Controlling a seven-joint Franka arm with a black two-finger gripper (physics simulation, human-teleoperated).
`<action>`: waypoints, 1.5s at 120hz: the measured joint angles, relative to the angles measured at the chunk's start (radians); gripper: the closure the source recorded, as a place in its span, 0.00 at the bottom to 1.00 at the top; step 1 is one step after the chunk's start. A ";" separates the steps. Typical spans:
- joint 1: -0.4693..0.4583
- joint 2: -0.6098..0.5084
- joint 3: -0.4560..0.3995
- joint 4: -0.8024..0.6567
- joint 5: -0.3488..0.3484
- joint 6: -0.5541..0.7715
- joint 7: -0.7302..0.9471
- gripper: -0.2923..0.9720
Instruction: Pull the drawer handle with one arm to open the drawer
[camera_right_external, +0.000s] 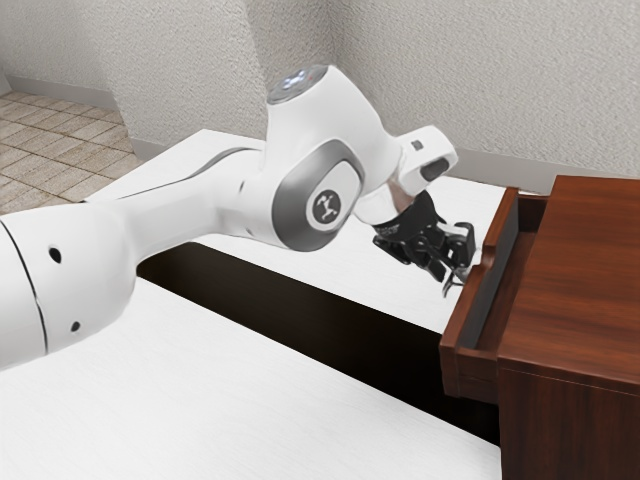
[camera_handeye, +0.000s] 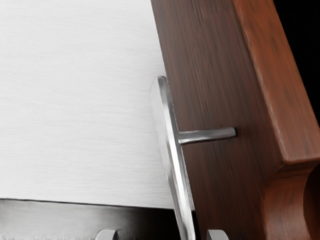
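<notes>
pincer (camera_right_external: 455, 270) is near the handle (camera_handeye: 170, 150) of the part-open drawer (camera_right_external: 462, 345).

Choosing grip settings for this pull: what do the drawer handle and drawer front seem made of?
The drawer handle looks like silver metal, brushed or polished: bright streaks run along its bar. The drawer front looks like reddish-brown wood, smooth satin finish: fine dark grain lines show, though it could be veneer.

Handle (camera_handeye: 172, 155) — one end beyond the edge
</notes>
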 joint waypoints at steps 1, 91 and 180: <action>0.001 -0.001 0.000 -0.002 0.001 0.000 0.000 0.65; 0.043 -0.078 0.000 -0.088 0.043 0.002 -0.025 0.65; 0.071 -0.141 0.004 -0.157 0.099 0.002 -0.061 0.64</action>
